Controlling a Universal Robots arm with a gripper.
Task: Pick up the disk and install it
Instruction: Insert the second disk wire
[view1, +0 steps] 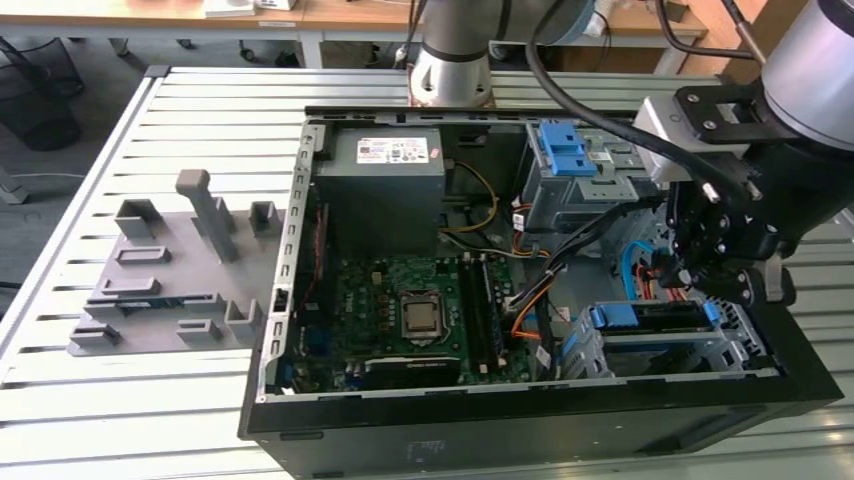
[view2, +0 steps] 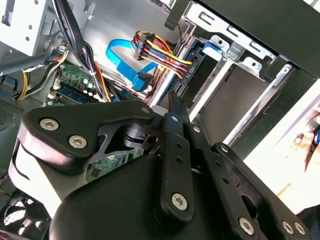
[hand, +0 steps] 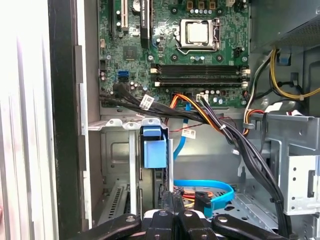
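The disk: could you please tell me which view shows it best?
The exterior view: the disk lies with its broad face to the camera in its bay. Both wrist views show little beyond its blue bracket end.

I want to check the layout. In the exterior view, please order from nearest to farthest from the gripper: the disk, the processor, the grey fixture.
1. Disk, just below the gripper.
2. Processor, mid-case.
3. Grey fixture, outside the case, at the view's left.

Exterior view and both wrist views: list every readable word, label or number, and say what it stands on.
Sticker on the power supply: print too small to read.
Cable tags: too small to read.
Motherboard markings: too small to read.
Nothing can be quoted.
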